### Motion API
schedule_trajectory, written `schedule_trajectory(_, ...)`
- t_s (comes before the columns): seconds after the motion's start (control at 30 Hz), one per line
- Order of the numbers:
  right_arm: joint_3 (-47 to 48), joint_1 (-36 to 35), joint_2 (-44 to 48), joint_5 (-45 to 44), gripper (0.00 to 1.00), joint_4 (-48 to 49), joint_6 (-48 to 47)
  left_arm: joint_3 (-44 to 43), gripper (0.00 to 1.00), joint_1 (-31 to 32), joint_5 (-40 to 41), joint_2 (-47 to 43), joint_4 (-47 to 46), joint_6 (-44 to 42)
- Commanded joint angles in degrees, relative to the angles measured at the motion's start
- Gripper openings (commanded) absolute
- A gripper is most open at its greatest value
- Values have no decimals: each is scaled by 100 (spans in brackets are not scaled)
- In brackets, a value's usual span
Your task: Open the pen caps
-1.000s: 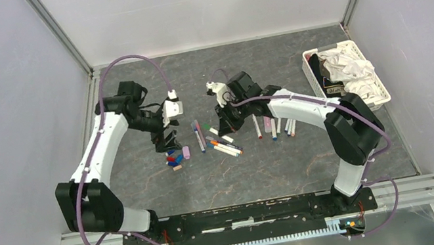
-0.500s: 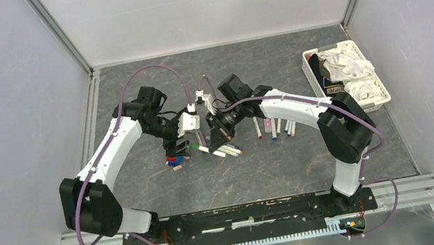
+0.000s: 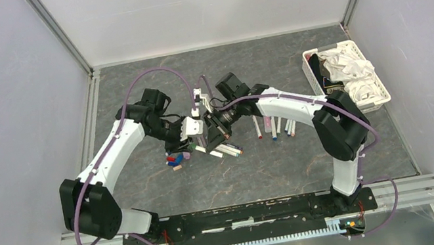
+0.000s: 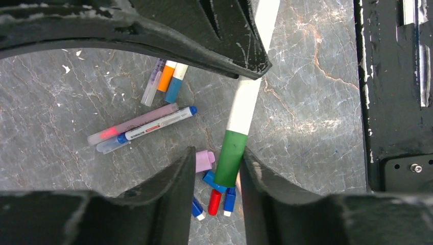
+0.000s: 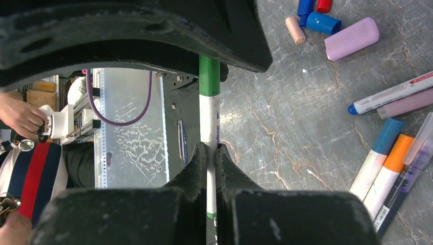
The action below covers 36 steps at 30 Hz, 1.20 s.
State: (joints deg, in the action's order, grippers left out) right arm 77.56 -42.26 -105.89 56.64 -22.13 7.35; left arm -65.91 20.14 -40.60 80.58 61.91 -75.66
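My right gripper is shut on the white barrel of a pen whose green cap points away from it. That green cap stands between the fingers of my left gripper, resting against the right finger. A gap still shows between the cap and the left finger, so the jaws are open. Under them on the table lie loose pen caps: a purple one, a red one and blue ones. In the top view both grippers meet over this cap pile.
Several capped pens lie on the grey table left of the held pen, and an orange and a blue one lie side by side. More pens lie to the right. A white basket of cloth stands at the far right.
My left arm has swung right to meet the right gripper, and its jaws have narrowed around the green cap. The right gripper has carried the pen a little left.
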Motion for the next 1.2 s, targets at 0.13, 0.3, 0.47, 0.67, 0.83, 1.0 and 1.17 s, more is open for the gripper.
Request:
schedule_trajectory(0.13,242,-6,-244,209,25,379,289,-25,17,83,89,-56,124,-189)
schedule_trajectory(0.3,199,-15,-388,260,38,693,629,-77,2,110,89,1,179,-93)
schedule_trajectory(0.47,67,-41,-447,391,36,1082,910,-97,2,112,138,-7,181,-34)
schedule_trajectory(0.67,-152,-54,-264,407,16,1146,908,-119,2,105,281,34,164,23)
schedule_trajectory(0.83,-564,-59,38,444,0,1311,916,-150,2,100,429,81,163,67)
schedule_trajectory(1.0,-626,-58,105,526,0,1474,1063,-95,53,111,413,-23,78,104)
schedule_trajectory(1.17,-547,-72,60,567,0,1445,1076,10,73,110,515,-235,-97,31)
